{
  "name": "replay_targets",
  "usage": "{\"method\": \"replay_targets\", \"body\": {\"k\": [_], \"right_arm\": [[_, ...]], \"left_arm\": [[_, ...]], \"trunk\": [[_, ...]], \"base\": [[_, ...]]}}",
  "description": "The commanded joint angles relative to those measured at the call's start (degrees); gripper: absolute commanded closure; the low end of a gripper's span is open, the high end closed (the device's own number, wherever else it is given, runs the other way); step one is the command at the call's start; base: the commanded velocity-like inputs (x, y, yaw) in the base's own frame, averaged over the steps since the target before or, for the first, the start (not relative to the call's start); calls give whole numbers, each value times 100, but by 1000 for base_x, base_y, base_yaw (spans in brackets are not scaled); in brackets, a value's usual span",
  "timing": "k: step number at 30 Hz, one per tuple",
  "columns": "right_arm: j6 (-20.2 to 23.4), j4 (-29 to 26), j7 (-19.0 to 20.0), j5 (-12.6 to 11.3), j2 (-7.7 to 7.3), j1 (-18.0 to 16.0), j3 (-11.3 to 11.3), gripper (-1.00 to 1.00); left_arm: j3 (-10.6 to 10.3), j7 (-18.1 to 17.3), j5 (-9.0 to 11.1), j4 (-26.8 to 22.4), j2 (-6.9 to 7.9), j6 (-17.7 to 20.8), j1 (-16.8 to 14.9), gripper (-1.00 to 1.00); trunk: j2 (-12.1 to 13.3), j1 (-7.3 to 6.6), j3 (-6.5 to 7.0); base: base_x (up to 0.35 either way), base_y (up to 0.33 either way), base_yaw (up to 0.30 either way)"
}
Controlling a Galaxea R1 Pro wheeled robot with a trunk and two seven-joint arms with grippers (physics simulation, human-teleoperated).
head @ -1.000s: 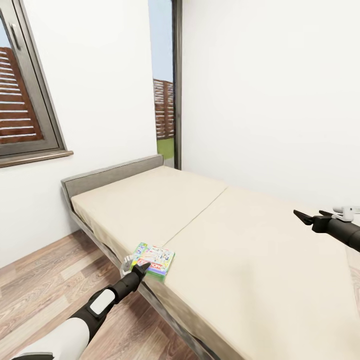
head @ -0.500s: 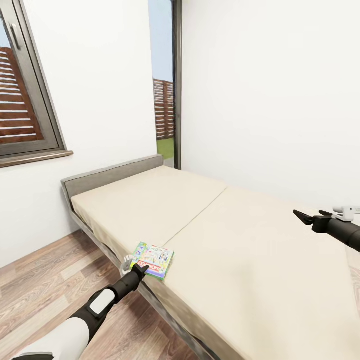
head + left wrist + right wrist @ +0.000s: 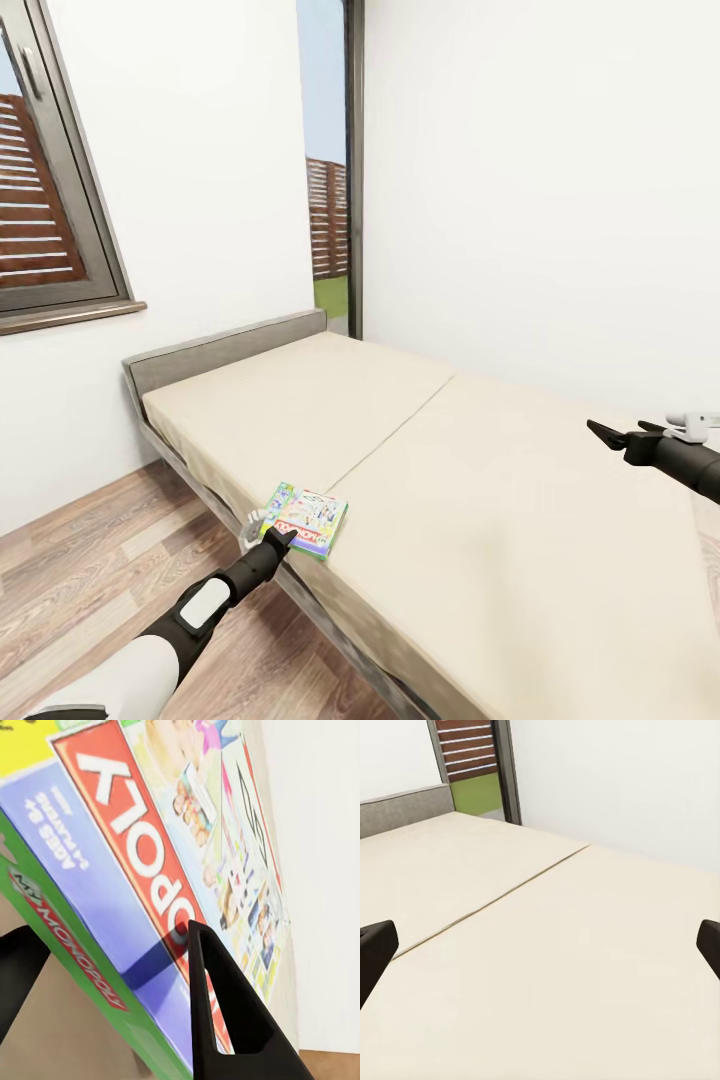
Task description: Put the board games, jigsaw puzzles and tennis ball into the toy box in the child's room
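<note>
The left gripper (image 3: 277,541) sits at the near edge of the bed (image 3: 480,520), right at the corner of a board game (image 3: 305,520), a green, white and red box lying flat near that edge; in the left wrist view one black finger (image 3: 217,1012) lies over the printed lid while the other shows below the green side of the box (image 3: 112,945), so the jaws stand apart with the box edge between them; whether the pads already press on the cardboard I cannot tell, so a firm hold is not shown.

Compared with a second ago, little has changed: the box and the left gripper are in nearly the same place; the camera and the rest of the room have not shifted. My reading is that the fingers are working their way around the box edge, and the box is not yet lifted; if it slides, the grip may end up shallow on a thin corner, and a flat box held that way could tilt or slip.

The right gripper (image 3: 606,433) hangs above the far side of the bed with its fingers wide apart and nothing between them, as the right wrist view confirms.

This game is not yet picked up, so the carrying to the toy box is all ahead.
</note>
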Motion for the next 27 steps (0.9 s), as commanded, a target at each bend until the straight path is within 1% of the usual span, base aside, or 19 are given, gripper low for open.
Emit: {"method": "replay_targets", "body": {"k": [1,14,16,17,19,21,22,24,27], "right_arm": [[43,-2,5,-37,0,-5,-6,-100],[43,-2,5,-38,0,-5,-6,-100],[43,-2,6,-48,0,2,-6,-100],[43,-2,6,-48,0,2,-6,-100],[43,1,9,-63,0,50,-6,-100],[40,0,11,-73,0,124,-5,-100],[40,0,11,-73,0,124,-5,-100],[38,2,12,-80,0,194,1,-100],[36,6,13,-85,21,271,23,-100]], "left_arm": [[-12,-3,24,6,1,37,-2,100],[-46,-49,9,-74,-21,22,4,100],[-55,-147,3,-208,-38,23,31,100],[-55,-147,3,-208,-38,23,31,100],[-75,-189,3,-348,-44,32,56,100],[-137,-215,4,-551,-51,54,106,100],[-137,-215,4,-551,-51,54,106,100],[-280,-224,4,-842,-60,98,192,100],[-638,-177,4,-1457,-77,241,359,100]], "trunk": [[-2,-1,-6],[-2,-1,-6],[-2,-1,-6],[-2,-1,-6],[-2,-1,-6],[-2,-1,-6],[-2,-1,-6],[-2,-1,-6],[-2,-1,-6]], "base": [[0,0,0],[0,0,0],[0,0,0],[0,0,0],[0,0,0],[0,0,0],[0,0,0],[0,0,0],[0,0,0]]}}
